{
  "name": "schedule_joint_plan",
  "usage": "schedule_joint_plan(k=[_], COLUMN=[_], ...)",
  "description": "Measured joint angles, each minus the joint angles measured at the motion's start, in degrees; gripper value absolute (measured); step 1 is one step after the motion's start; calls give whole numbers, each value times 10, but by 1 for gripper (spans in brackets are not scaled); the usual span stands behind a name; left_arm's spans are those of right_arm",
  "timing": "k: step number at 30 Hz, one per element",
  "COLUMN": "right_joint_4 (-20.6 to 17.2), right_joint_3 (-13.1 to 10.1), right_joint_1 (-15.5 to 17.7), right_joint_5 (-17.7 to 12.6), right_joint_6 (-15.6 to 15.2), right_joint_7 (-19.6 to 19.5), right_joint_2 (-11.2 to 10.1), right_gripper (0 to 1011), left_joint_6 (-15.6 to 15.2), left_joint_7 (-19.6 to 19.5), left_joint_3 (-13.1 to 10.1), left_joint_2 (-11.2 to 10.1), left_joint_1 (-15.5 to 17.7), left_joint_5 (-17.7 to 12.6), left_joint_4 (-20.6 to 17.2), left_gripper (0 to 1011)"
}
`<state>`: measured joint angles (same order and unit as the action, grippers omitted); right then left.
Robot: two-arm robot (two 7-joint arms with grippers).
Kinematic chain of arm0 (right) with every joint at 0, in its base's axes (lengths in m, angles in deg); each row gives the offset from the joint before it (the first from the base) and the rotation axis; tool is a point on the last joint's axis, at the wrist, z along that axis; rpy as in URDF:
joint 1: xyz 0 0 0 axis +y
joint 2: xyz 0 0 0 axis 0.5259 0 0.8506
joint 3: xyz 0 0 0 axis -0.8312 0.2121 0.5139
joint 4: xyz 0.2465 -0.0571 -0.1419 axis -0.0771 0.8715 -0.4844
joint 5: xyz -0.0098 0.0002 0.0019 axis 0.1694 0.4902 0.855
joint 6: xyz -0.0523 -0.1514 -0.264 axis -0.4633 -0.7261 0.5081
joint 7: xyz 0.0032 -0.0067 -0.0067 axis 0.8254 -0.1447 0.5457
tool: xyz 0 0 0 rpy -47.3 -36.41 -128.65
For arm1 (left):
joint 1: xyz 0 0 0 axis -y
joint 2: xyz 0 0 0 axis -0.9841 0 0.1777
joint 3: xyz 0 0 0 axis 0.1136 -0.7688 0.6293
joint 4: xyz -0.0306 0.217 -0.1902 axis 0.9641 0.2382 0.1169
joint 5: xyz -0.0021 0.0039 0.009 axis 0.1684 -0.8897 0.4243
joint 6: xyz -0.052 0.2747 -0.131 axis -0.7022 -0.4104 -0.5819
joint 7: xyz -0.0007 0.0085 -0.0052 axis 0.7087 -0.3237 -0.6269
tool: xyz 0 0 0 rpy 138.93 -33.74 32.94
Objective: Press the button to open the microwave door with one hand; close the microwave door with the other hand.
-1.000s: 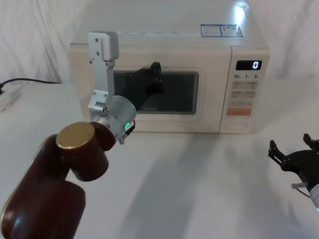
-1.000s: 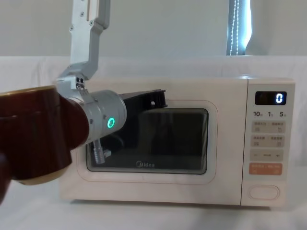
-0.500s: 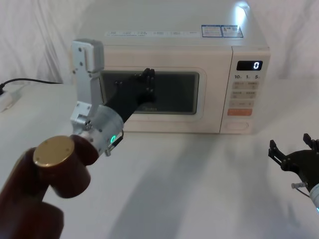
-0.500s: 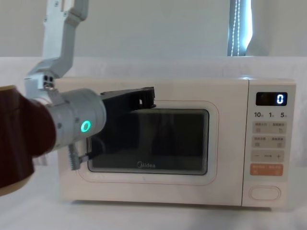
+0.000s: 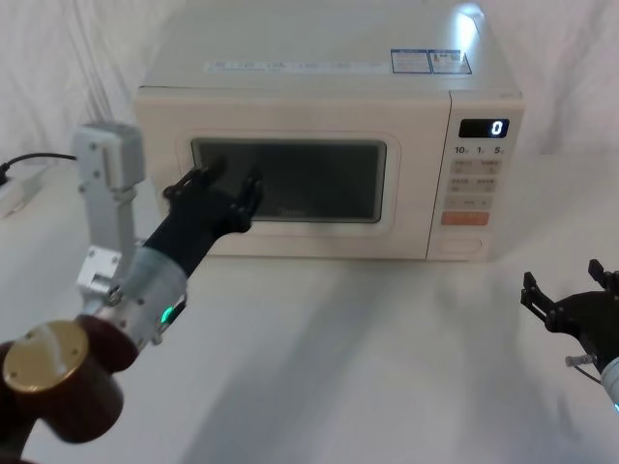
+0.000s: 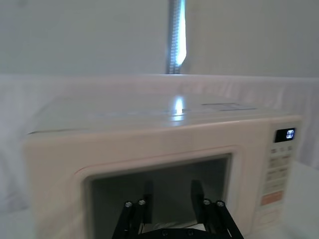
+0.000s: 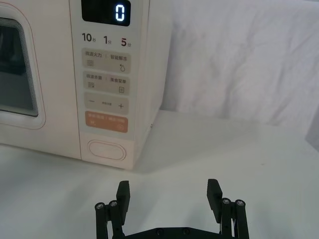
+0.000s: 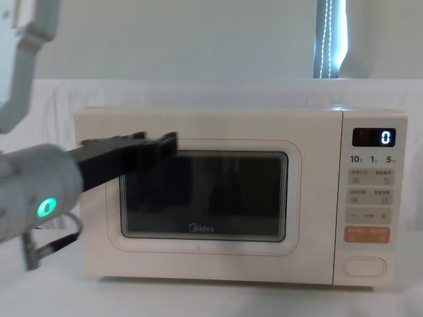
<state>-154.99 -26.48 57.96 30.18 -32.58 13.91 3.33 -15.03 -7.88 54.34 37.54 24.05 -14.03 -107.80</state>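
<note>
My left fingers (image 5: 226,185) stand spread and empty just before the large cream microwave door with dark glass window (image 5: 290,194), which sits shut. The wide cream pill-shaped button (image 7: 106,150) lies ahead of my right fingers (image 7: 169,195), also spread and empty, making that hand the nearer one.

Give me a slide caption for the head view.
Left gripper open before the closed microwave door; right gripper parked low right.

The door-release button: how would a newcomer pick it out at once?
Find the microwave, then the narrow control panel right of its window. The button sits at the panel's bottom, under the orange button: wide, pill-shaped, cream, unmarked.
</note>
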Motion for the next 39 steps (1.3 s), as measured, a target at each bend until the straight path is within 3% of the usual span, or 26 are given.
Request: schedule_joint_plan(k=[6,11,18,39], right_joint_4=[0,0,0,0], right_joint_3=[0,0,0,0], right_joint_1=[0,0,0,0], right_joint_5=[0,0,0,0], right_joint_6=[0,0,0,0], right_joint_7=[0,0,0,0], right_joint_2=[0,0,0,0], right_gripper=[1002,1002,1002,1002], left_joint_6=[7,11,22,48], left_joint_7=[11,17,24,37], left_joint_3=[21,37,51,86], left_joint_2=[-2,-1,0,16], left_joint_1=[-31,-54,-78,-114], left_joint_5=[1,5,2,-13], left_joint_4=[-11,-13,-9,18], left_gripper=[658,851,1001,1001])
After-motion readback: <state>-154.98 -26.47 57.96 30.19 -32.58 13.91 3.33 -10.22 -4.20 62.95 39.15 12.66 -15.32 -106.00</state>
